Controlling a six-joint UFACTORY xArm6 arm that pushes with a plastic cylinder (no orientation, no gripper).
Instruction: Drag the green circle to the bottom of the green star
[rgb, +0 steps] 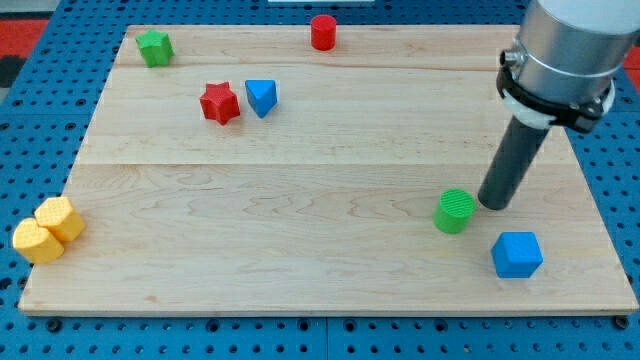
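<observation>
Nearest the view's bottom, the blue cube sits just right of and below the green circle. Well away to the circle's left, at the board's left edge, two yellow blocks touch each other. The green circle itself lies in the board's lower right part, and my tip stands just to its right — very close, though contact cannot be made out. The rod has no fingers, so nothing is clenched or held. Farther up and left of the circle, the red star and the blue triangular block sit side by side. Farthest off, the red cylinder stands at the top edge, and the green star is in the top left corner — well apart from the circle.
</observation>
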